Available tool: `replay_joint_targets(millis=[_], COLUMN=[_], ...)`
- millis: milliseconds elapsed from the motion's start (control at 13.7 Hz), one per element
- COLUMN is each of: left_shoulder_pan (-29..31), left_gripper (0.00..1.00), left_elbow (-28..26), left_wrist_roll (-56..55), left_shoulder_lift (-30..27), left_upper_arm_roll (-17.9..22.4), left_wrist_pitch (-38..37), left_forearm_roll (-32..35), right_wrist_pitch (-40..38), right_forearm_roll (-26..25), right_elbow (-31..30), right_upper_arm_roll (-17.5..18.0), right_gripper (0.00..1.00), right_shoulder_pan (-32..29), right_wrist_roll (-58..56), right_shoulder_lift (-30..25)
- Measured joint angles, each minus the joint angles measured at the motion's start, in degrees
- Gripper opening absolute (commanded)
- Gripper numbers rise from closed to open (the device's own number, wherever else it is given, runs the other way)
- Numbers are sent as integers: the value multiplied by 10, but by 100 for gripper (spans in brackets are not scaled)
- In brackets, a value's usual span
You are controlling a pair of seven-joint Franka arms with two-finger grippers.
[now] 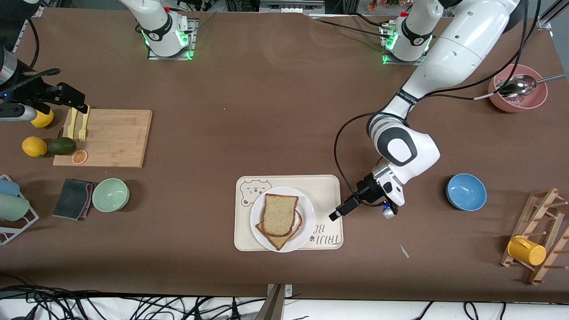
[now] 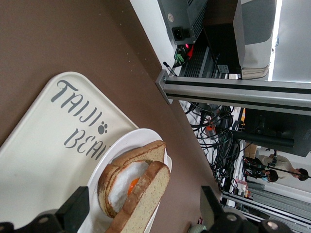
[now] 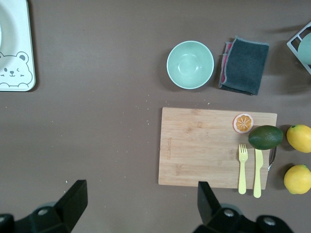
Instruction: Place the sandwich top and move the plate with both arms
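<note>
Sandwich top [image 1: 279, 214] on plate [image 1: 306, 231]; left hand [image 1: 336, 214] beside, fingers spread; right hand [image 1: 78, 106] waits, spread.

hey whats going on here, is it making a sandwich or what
Yes. The sandwich top already lies on the egg-topped slice on the white plate, which sits on the bear-printed tray. The left gripper is open beside the plate, over the tray's edge, holding nothing. The right gripper waits open over the cutting board at the right arm's end of the table. The plate has not been gripped yet.
</note>
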Motion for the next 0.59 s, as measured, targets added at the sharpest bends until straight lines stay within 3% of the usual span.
replay_joint_targets(millis=[366, 586], left_shoulder_pan=[41, 50], left_gripper=[100, 100], left_elbow=[-15, -13], left_wrist_roll=[-192, -308], left_shoulder_lift=[-36, -68], left_upper_arm_roll=[5, 40], left_wrist_pitch=[-86, -181], left_forearm_roll=[222, 381], right_wrist_pitch=[0, 0], right_forearm_roll=[0, 0], right_elbow=[0, 0], right_upper_arm_roll=[0, 0], right_gripper=[100, 100], right_shoulder_pan=[0, 0], right_wrist_roll=[0, 0], right_shoulder_lift=[0, 0])
